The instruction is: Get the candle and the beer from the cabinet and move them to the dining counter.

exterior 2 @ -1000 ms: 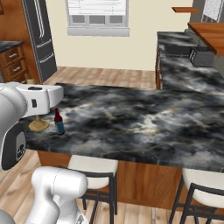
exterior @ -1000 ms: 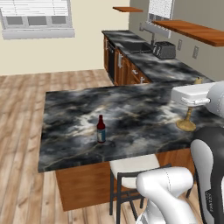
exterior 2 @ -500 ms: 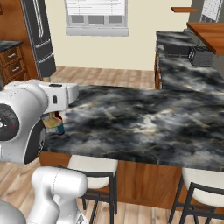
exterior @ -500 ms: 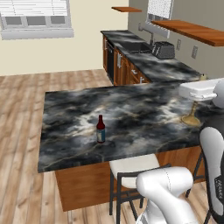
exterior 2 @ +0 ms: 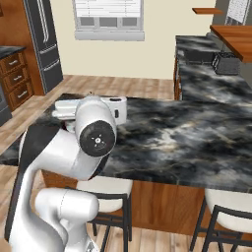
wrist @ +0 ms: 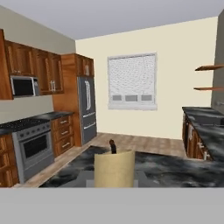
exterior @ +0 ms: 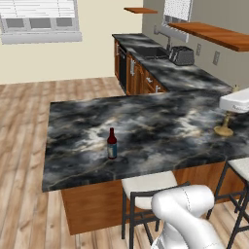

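My pincer (wrist: 113,186), clamped on the upright candle (exterior: 224,125), holds it over the dining desk (exterior: 160,121); the beer (exterior: 112,144) stands well beyond.

The dining counter (exterior: 146,121) offers broad bare marbled top across its middle and far side. One thing stands on it: the beer (exterior: 112,144) near the front edge toward the left; the candle (exterior: 224,127) is held up in my pincer, well apart from it. In the hand view the candle (wrist: 114,168) stands close in front, blocking the straight line to the bottle behind. Stools (exterior: 146,187) sit tucked under the near edge, below counter height.
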You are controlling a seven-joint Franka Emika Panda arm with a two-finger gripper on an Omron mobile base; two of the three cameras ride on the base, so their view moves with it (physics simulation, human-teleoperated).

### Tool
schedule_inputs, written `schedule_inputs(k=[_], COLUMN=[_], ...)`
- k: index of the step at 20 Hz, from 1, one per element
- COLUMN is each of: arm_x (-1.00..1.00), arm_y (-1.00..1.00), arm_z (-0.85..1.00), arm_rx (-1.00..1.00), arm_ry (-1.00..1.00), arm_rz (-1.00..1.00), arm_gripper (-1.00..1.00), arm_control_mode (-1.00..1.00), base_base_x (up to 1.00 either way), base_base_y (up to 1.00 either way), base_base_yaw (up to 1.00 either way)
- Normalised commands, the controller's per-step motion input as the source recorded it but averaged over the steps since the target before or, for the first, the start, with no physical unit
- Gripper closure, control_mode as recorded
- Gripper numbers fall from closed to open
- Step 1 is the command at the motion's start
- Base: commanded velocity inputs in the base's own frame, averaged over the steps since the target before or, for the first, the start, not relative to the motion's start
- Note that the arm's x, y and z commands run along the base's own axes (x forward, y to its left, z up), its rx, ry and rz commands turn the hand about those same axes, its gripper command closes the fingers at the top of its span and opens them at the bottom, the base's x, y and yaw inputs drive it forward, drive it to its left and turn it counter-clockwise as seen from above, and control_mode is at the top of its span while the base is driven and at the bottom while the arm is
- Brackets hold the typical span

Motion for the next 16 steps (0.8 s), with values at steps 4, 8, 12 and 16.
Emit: schedule_inputs(k=[4,8,12,16], arm_x=[0.81,0.85,0.74,0.59], arm_y=[-0.12,0.0,0.0,0.14], arm_z=[-0.21,-0.24,-0.32,-0.47], arm_rx=[0.0,0.0,0.0,0.0], arm_ry=[0.02,0.04,0.02,0.0], arm_rz=[0.09,0.12,0.13,0.18], arm_gripper=[1.0,1.0,1.0,1.0], arm_control_mode=[-1.0,-1.0,-1.0,-1.0], base_base_x=[0.0,0.0,0.0,0.0], base_base_y=[0.0,0.0,0.0,0.0], base_base_yaw=[0.0,0.0,0.0,0.0])
